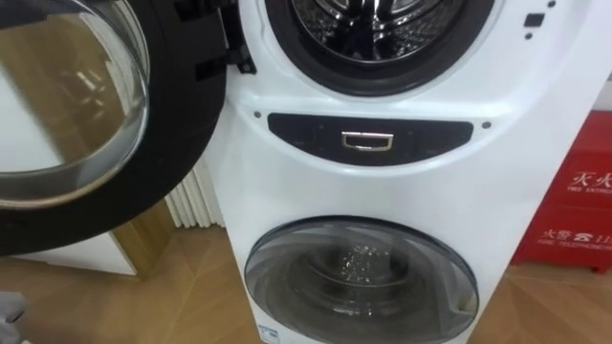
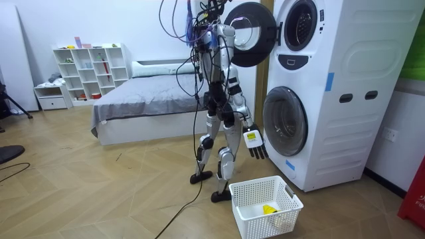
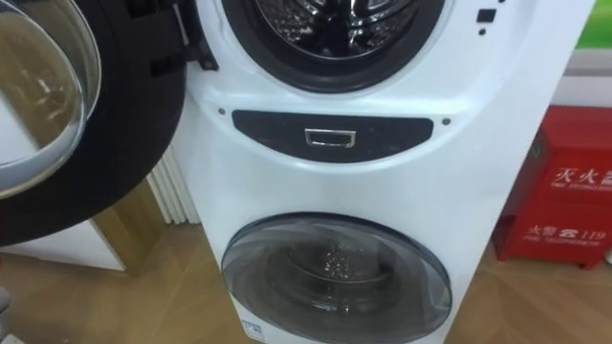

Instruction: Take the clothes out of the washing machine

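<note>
Soft cloth, we judge, will be light and limp, best pinched at a fold inside the upper drum [image 1: 382, 24], our right hand [image 2: 255, 145] hanging with fingers loosely spread.

Looks like a home: bedroom with a laundry corner. Evidence: a made bed [image 2: 149, 99] with a grey cover, a white cubby shelf [image 2: 91, 66] holding small items, wood floor [image 2: 99, 186], a radiator [image 1: 194, 203]. A stacked washing machine [image 2: 332, 93] stands by a white laundry basket [image 2: 265, 206] (red cabinet [image 1: 574, 196] beside the machine, less homely).
</note>
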Available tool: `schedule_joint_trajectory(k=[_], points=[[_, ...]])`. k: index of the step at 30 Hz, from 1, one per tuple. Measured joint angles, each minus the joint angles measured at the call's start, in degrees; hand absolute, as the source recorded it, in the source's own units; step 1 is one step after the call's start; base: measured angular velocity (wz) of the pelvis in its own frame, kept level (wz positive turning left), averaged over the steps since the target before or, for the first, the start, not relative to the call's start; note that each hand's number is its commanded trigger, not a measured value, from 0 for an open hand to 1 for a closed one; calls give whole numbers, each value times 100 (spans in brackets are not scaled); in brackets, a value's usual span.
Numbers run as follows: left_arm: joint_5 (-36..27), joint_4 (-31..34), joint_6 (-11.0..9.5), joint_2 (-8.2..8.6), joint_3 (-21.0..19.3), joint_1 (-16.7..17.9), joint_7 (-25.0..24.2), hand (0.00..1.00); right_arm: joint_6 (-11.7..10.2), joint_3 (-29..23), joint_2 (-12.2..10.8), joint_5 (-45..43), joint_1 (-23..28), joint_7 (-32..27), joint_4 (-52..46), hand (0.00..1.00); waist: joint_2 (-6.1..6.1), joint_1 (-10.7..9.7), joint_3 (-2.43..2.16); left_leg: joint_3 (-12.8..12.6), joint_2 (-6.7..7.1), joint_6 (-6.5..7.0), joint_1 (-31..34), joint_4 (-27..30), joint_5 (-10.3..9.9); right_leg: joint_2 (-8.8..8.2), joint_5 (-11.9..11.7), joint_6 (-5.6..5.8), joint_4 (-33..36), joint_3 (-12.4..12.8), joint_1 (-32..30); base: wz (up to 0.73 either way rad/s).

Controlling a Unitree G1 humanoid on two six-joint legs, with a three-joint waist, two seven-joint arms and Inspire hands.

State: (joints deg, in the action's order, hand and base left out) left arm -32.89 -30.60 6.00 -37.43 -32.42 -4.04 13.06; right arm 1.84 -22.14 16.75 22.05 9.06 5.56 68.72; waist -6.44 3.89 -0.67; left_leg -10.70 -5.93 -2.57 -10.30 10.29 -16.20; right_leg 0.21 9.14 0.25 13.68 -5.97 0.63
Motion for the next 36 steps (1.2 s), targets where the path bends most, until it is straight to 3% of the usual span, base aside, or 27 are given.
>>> schedule_joint_trajectory(k=[2,6,13,19,25,27,30,33,36], points=[[0,6,169,-158,-6,-152,46,0,39,-181,9,-2,130,-78,-14,0,-13,126,-9,-14,-2,0,-4,1,0,4,0,0,-2,8,-1,0],[-2,4,169,-431,-11,-259,250,0,38,-264,39,1,224,-174,-14,0,-2,141,-13,-11,-10,0,-57,-1,0,10,-1,-1,-11,-1,60,0],[-4,6,169,-469,-11,-316,361,0,31,-408,56,-69,224,-185,-14,0,-29,130,10,-11,-11,0,-93,-16,0,11,-3,-4,-8,-7,94,0],[105,144,167,-483,-5,-386,428,0,32,-398,60,-164,228,-188,-20,0,33,125,72,-18,0,0,-120,-13,0,6,2,3,-1,24,114,0],[103,245,166,-473,2,-385,429,0,73,-392,64,-323,183,-239,-72,0,116,68,60,10,7,0,-51,43,0,-7,-5,4,11,-8,16,1],[109,329,166,-397,27,-379,431,0,72,-371,62,-358,161,-239,-89,0,113,48,61,12,7,0,-49,44,1,-9,-5,4,10,-20,19,8],[443,1003,168,160,435,-374,422,0,75,34,27,-680,31,-158,-114,0,225,-33,62,167,64,34,-7,49,50,-109,14,30,93,-190,21,28],[644,1215,195,405,841,-368,411,0,71,299,9,-921,-164,7,-105,0,278,-100,95,225,117,68,103,95,87,-181,23,43,86,-237,-49,20],[839,1754,246,1063,927,-350,402,0,71,644,-112,-909,-322,203,-65,0,385,-175,102,363,155,106,171,147,120,-244,-78,80,-66,-395,57,27]])
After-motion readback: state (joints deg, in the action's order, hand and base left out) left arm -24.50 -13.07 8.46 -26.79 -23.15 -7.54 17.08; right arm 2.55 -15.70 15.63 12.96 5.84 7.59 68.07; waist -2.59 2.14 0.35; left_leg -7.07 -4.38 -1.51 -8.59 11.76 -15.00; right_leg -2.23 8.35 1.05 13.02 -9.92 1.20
